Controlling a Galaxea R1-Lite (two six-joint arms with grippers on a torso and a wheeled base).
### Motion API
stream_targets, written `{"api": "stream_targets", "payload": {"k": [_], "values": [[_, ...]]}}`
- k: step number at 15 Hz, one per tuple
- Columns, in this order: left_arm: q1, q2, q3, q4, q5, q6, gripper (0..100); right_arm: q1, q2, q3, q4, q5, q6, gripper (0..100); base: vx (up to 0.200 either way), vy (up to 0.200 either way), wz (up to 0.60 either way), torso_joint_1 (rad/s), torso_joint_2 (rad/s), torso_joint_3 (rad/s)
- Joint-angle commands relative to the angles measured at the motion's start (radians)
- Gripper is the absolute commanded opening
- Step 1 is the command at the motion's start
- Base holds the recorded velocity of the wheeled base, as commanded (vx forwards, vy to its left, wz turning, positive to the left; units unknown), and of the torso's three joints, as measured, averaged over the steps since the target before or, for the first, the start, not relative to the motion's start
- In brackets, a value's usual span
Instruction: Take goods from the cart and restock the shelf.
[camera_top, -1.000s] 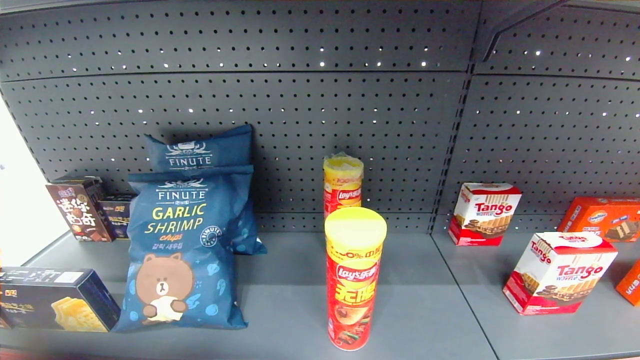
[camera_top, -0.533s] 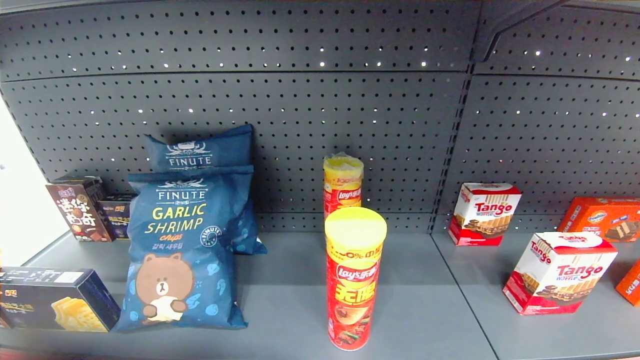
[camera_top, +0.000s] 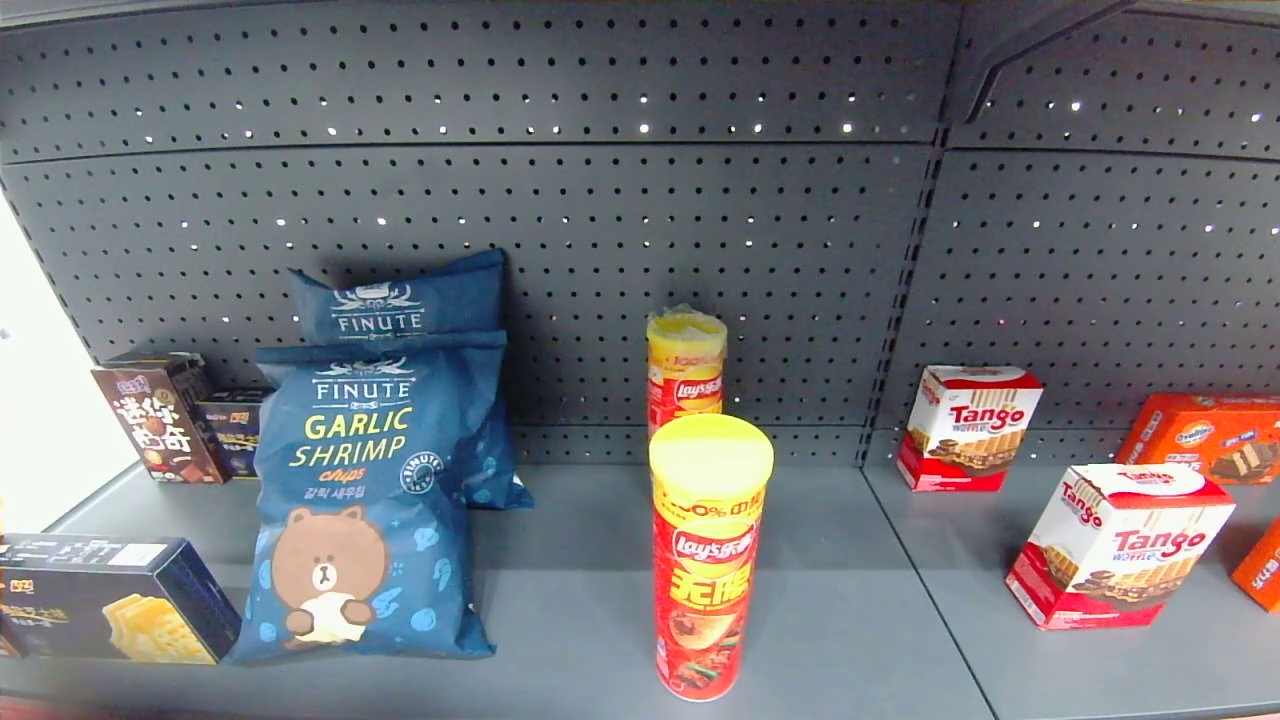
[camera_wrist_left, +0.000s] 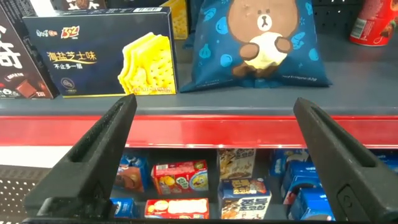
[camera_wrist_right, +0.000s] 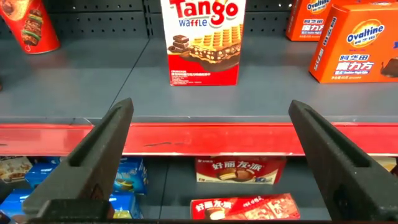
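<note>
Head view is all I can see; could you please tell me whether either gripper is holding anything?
Observer: The left gripper is open and empty, level with the shelf's red front edge, facing the bear chip bag.
Operator: Thank you, and the right?
Observer: The right gripper is open and empty too, facing the waffle box.
Operator: What lies below this shelf?
Observer: Rows of small snack boxes, on the level underneath.

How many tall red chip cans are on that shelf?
2. The front can stands near the shelf edge; the back can stands right behind it, by the pegboard. Another could hide behind them.
</note>
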Motion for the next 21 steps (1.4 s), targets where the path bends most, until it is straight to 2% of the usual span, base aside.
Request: {"api": "stream_targets", "payload": {"k": [1, 21], "values": [[0.000, 0.000, 0.000, 0.000, 0.000, -0.001, 100, 0.000, 0.001, 0.000, 0.000, 0.000, 0.000, 100, 0.000, 0.000, 0.00, 0.000, 0.00, 0.000], [0.000, 0.000, 0.000, 0.000, -0.001, -0.001, 100, 0.000, 0.001, 0.000, 0.001, 0.000, 0.000, 100, -0.010, 0.000, 0.00, 0.000, 0.00, 0.000]]}}
